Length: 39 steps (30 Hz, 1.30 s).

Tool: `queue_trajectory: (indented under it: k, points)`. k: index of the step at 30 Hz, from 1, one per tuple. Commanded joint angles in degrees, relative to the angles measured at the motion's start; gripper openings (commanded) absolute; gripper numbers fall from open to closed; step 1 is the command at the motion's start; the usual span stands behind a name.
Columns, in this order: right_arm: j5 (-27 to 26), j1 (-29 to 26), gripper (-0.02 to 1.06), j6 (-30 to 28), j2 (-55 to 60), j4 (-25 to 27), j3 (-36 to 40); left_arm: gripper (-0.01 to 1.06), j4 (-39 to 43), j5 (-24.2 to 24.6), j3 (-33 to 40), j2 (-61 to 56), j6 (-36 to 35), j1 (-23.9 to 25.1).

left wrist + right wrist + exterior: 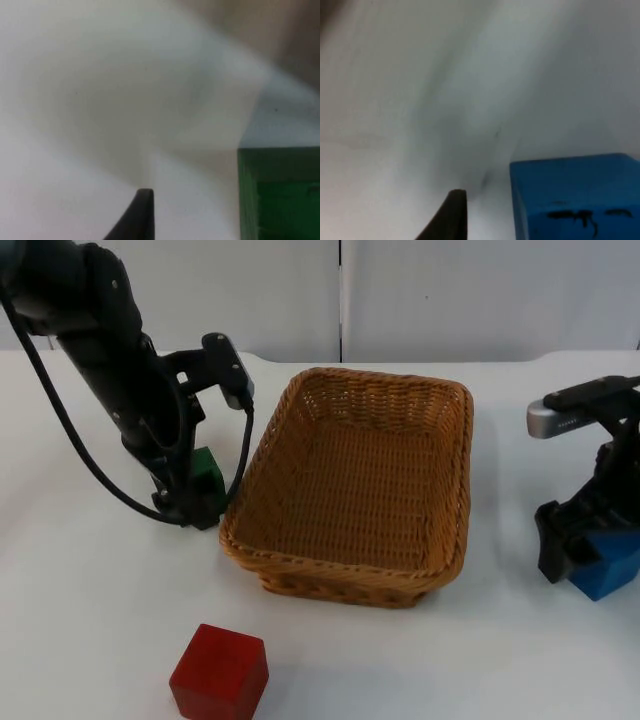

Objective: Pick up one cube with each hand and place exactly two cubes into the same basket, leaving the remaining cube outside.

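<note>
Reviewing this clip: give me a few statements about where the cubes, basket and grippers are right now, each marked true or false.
1. The basket already holds a cube. False: nothing lies inside it.
2. The red cube sits on the table in front of the basket, with no gripper at it. True.
3. The left gripper is down at the green cube, left of the basket. True.
4. The right gripper is over the basket. False: it is at the blue cube, right of the basket.
5. The blue cube touches the basket. False: bare table lies between them.
</note>
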Motion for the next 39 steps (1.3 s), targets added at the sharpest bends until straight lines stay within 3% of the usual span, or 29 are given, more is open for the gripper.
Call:
queue_trajectory:
  k: [1, 8, 11, 12, 14, 16, 17, 21, 22, 24, 28, 32, 39]
  points:
    - [-0.8, 0.4, 1.05, -0.4, 0.4, -0.6, -0.2, 1.05, -0.3, -0.6, -0.2, 0.0, 0.2, -0.2]
    - [-0.8, 0.4, 1.05, -0.4, 1.7, -0.6, -0.2, 0.98, 0.0, -0.6, -0.2, 0.0, 0.2, -0.2]
    - [-0.8, 0.4, 0.95, -0.4, 1.7, -0.6, -0.2, 0.8, -0.2, -0.7, -0.2, 0.0, 0.2, -0.2]
    - [-0.8, 0.4, 0.95, -0.4, 1.7, -0.6, -0.2, 0.8, -0.2, -0.7, -0.2, 0.0, 0.2, -0.2]
    - [-0.8, 0.4, 0.81, 0.3, 1.7, -0.6, -0.2, 0.66, -0.2, -0.9, -0.2, 0.0, 0.2, -0.2]
    - [-0.9, 0.4, 0.57, 0.5, 1.6, -0.6, -0.2, 0.47, -0.2, -0.9, -0.2, 0.0, 0.2, -0.2]
    - [-0.9, 0.4, 0.57, 0.5, 1.6, -0.6, -0.2, 0.47, -0.2, -0.9, -0.2, 0.0, 0.2, -0.2]
    - [-1.0, 0.4, 0.2, 0.5, 1.6, -0.6, -0.2, 0.15, -0.2, -0.9, -0.2, 0.0, 0.2, -0.2]
    - [-1.0, 0.4, 0.2, 0.5, 1.6, -0.6, -0.2, 0.15, -0.2, -0.9, -0.2, 0.0, 0.2, -0.2]
    - [-1.0, 0.4, 0.02, 0.5, 1.5, -0.6, -0.2, 0.01, -0.2, -0.9, -0.2, -0.1, 0.2, -0.2]
    - [-0.5, 0.4, 0.0, 0.5, 1.4, -0.6, -0.2, 0.0, 1.7, -0.5, -0.2, -0.3, -0.8, -0.2]
    - [0.7, 0.4, 0.0, 0.5, -2.1, -0.6, -0.2, 0.0, 11.4, 0.8, -0.2, -2.1, -6.5, -0.2]
    - [0.6, 0.4, 0.0, 0.5, -9.2, -0.8, -0.2, 0.0, 18.8, 1.1, -0.2, -6.3, -12.8, 0.1]
